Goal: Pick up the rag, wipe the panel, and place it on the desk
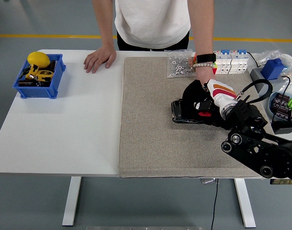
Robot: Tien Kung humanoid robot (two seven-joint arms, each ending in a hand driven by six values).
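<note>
The right hand (pixel 199 106) is seen curled around a black rag (pixel 186 109), which is bunched against a flat black device on the beige mat (pixel 150 139) just left of the hand, on the mat's right half. A person's hand (pixel 204 76) is placed directly behind the robot's hand, apparently touching it. A bag of small metal parts (pixel 179 64) lies at the mat's far edge. The person's other hand (pixel 99 58) is rested on the white counter (pixel 64 134), well apart from a blue bin (pixel 39 76) at the far left.
</note>
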